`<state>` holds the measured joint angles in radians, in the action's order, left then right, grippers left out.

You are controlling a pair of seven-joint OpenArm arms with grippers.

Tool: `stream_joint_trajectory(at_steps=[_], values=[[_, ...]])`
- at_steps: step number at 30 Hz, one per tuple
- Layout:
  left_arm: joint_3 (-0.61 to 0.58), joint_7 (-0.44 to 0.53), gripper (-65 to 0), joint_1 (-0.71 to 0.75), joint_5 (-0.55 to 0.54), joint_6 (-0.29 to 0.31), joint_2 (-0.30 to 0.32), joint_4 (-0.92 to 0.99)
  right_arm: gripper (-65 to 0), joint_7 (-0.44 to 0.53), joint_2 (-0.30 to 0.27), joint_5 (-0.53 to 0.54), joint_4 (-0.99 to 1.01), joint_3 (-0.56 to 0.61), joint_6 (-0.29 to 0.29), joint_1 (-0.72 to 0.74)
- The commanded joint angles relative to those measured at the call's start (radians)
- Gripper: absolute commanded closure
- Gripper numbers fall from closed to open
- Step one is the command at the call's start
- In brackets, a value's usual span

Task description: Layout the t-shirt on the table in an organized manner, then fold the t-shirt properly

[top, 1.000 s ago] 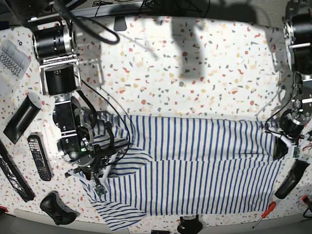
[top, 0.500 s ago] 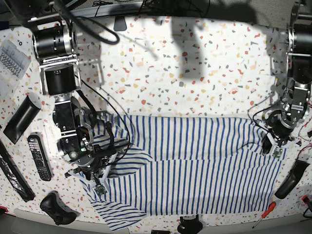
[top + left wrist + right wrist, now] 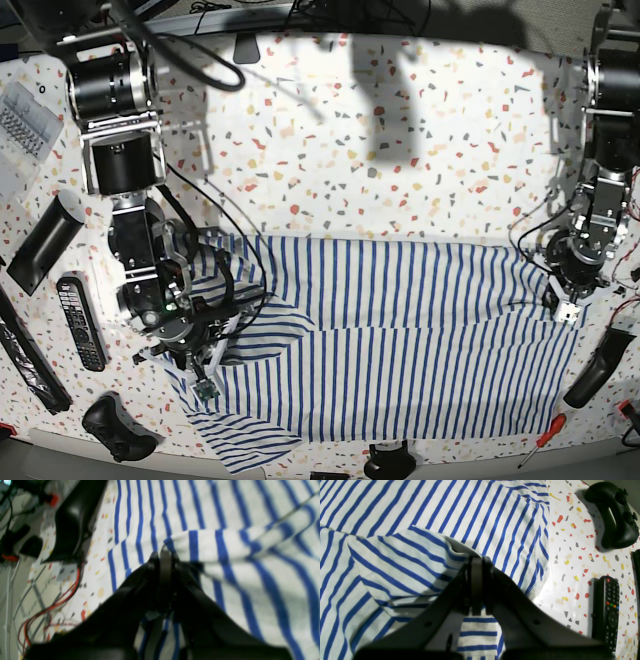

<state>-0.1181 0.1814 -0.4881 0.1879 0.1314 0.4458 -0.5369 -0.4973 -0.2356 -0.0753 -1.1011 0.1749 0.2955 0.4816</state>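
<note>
We see the table [image 3: 400, 130], its speckled white top bare across the far half, and the t-shirt [image 3: 400, 340] spread over the near half as a wide striped band running from one arm to the other. Its edge nearest us is roughly straight, and one corner trails toward the table's front edge below the right arm.

The right gripper [image 3: 477, 562] is raised over the cloth, its fingers [image 3: 476, 585] pressed together on a raised fold of the t-shirt [image 3: 402, 562], which bunches into a rumpled flap beside them. In the base view this gripper [image 3: 215, 330] is over the shirt's crumpled end.

The left gripper [image 3: 165, 552] has its fingers [image 3: 165, 580] closed tight as well, pinching a lifted edge of the t-shirt [image 3: 225, 547]; the fabric rises off the table there in a soft ridge.

Beside the right arm lie a remote control [image 3: 605, 610] and a black game controller [image 3: 615, 515], both clear of the cloth. A red-handled screwdriver [image 3: 543, 437] rests near the table's front corner, close to the left arm.
</note>
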Motion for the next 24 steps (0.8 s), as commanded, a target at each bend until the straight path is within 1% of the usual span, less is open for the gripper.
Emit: stream_joint_trajectory(at_steps=[1, 3, 5, 6, 8, 9, 10, 11, 12, 16, 20, 21, 22, 24], values=[[0.004, 0.03, 0.0, -0.03, -0.005, -0.016, 0.017, -0.013, 0.0, 0.037, -0.006, 0.003, -0.017, -0.004, -0.001, 0.036], [0.004, 0.029, 0.0, -0.03, -0.005, -0.016, 0.017, -0.013, 0.0, 0.063, -0.006, -0.002, -0.017, -0.004, -0.001, 0.037], [0.004, 0.029, 0.0, -0.027, -0.005, -0.016, 0.017, -0.013, 0.0, 0.113, -0.006, -0.008, -0.017, -0.004, -0.001, 0.036], [0.004, 0.029, 0.0, -0.027, -0.005, -0.016, 0.017, -0.013, -5.3, 0.151, -0.006, -0.029, -0.017, -0.004, -0.001, 0.036], [0.004, 0.029, 0.0, -0.027, -0.005, -0.016, 0.017, -0.013, -20.9, 0.235, -0.006, -0.079, -0.017, -0.004, -0.001, 0.037], [0.004, 0.029, 0.0, -0.027, -0.005, -0.016, 0.017, -0.013, -27.1, 0.27, -0.006, -0.105, -0.017, -0.004, -0.002, 0.037], [0.004, 0.029, 0.0, -0.027, -0.005, -0.016, 0.017, -0.013, -32.1, 0.286, -0.006, -0.124, -0.017, -0.004, -0.003, 0.037], [0.004, 0.029, 0.0, -0.027, -0.005, -0.015, 0.017, -0.013, -35.4, 0.288, -0.006, -0.131, -0.017, -0.004, -0.004, 0.037], [0.004, 0.029, 0.0, -0.027, -0.005, -0.014, 0.017, -0.013, -36.4, 0.287, -0.006, -0.131, -0.017, -0.004, -0.003, 0.036], [0.004, 0.029, 0.0, -0.027, -0.005, 0.024, 0.017, -0.013, -36.4, 0.253, -0.005, -0.121, -0.017, -0.004, -0.003, 0.036], [0.004, 0.03, -0.2, -0.029, -0.005, 0.025, 0.018, -0.013, -36.4, 0.203, -0.006, -0.066, -0.017, -0.004, -0.003, 0.036], [0.004, 0.03, -5.1, -0.031, -0.005, 0.024, 0.018, -0.013, -36.4, 0.197, -0.005, -0.066, -0.017, -0.004, -0.003, 0.035], [0.004, 0.034, -9.5, -0.031, -0.005, 0.006, 0.018, -0.013, -36.4, 0.196, -0.006, -0.066, -0.017, -0.004, -0.003, 0.036], [0.004, 0.062, -15.7, -0.031, -0.005, -0.067, 0.017, -0.013, -36.4, 0.196, -0.006, -0.066, -0.017, -0.004, -0.003, 0.036]])
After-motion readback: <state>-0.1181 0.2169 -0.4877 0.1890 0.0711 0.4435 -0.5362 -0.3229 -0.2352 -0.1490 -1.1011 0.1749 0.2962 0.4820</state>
